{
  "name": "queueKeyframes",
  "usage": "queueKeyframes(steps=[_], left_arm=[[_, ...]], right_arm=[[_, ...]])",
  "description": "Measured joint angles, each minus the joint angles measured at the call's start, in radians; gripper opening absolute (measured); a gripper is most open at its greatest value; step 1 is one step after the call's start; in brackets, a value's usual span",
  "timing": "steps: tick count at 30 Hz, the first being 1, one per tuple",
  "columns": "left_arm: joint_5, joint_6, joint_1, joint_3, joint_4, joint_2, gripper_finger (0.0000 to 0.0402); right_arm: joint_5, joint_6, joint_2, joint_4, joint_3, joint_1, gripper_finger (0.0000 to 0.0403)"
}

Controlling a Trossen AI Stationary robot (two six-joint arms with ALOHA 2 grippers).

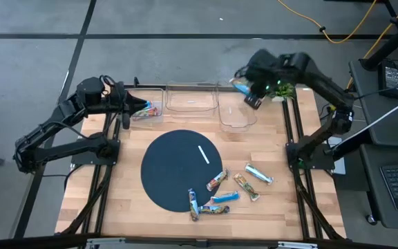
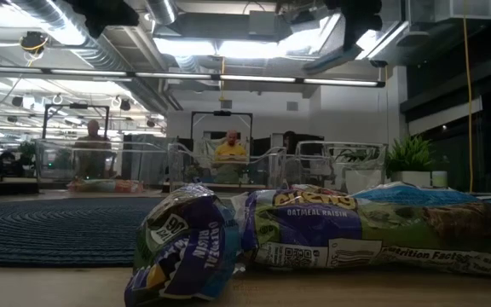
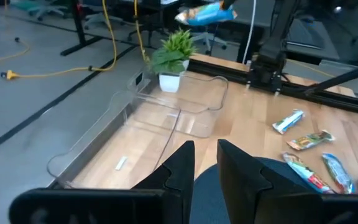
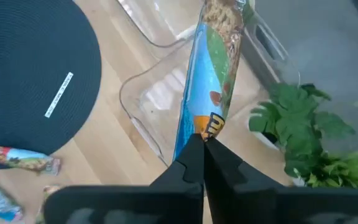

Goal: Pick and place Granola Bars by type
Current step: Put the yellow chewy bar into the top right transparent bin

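- Right gripper (image 4: 201, 146) clenched on one end of a blue bar (image 4: 209, 81), held in the air above the rightmost clear bin (image 1: 238, 114) at the back of the table; judged mid-carry, about to drop it there.
- Held bar hangs out past the fingertips, long axis running straight away from the gripper, free end over the bin's far rim near the small potted plant (image 4: 306, 134). End grip probably leaves the bar free to fall lengthwise into the bin.
- From the left wrist view the same blue bar (image 3: 207, 14) shows high up, roughly level.
- Left gripper (image 3: 205, 163) sits at the back-left, over the left bin (image 1: 146, 111); fingers slightly parted, nothing between them. Looks like waiting.
- Left bin already has red-orange bars (image 1: 147, 111) in it, so sorting by type is under way; middle bin (image 1: 192, 100) shows only a pale scrap.
- Loose bars (image 1: 223, 194) remain on the front of the table, just right of the dark round mat (image 1: 164, 169), pointing in mixed directions; one pale blue bar (image 1: 259, 174) lies diagonally, apart from the cluster.
- Thin white strip (image 1: 203, 154) lies diagonally on the mat; not a bar.
- Several pickups judged left.
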Motion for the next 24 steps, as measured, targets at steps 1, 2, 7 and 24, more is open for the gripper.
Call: queueKeyframes(steps=[1, 2, 7, 24], left_arm=[[0.000, -0.006, 0.000, 0.000, 0.000, 0.003, 0.0063], [0.000, -0.014, 0.000, 0.000, 0.000, 0.007, 0.0063], [0.000, -0.066, 0.000, 0.000, 0.001, 0.029, 0.0059], [0.000, -0.085, 0.000, 0.000, 0.001, 0.092, 0.0060]], right_arm=[[-0.027, -0.011, 0.000, 0.001, 0.004, -0.026, 0.0004], [-0.048, -0.028, 0.000, 0.002, 0.004, -0.051, 0.0004], [-0.068, -0.131, 0.000, 0.054, -0.023, -0.152, 0.0005], [-0.191, -0.206, 0.002, 0.390, -0.421, -0.316, 0.0005]])
